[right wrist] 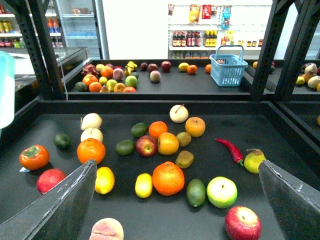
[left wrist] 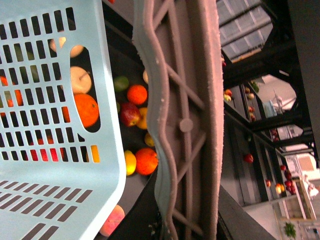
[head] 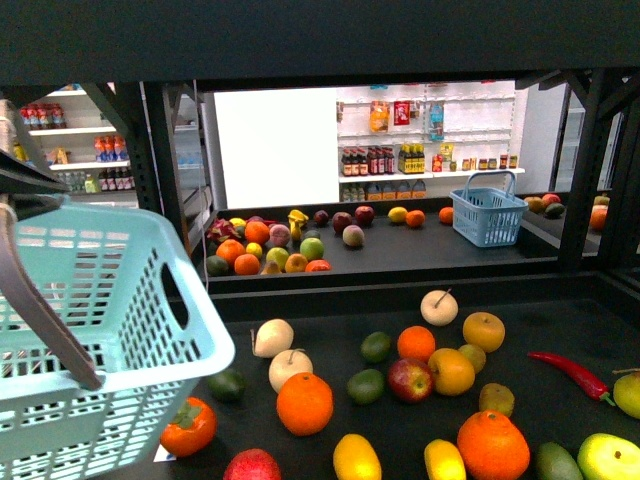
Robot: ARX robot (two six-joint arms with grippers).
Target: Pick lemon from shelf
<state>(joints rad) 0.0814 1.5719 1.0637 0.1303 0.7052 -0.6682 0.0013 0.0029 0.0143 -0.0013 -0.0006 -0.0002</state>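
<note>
The right gripper [right wrist: 176,162] hangs wide open, empty, with the lemon [right wrist: 143,185] just ahead between its fingers [right wrist: 65,210], long axis pointing away. The left gripper, by the basket [head: 90,300], is partly in sight.

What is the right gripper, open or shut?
Open. In the right wrist view the right gripper has its fingers wide apart, with nothing held between them.

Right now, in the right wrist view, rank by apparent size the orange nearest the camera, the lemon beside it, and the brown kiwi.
Largest, the orange; then the lemon; smallest, the brown kiwi, though it lies slightly farther off, so that gap is unsure.
</note>
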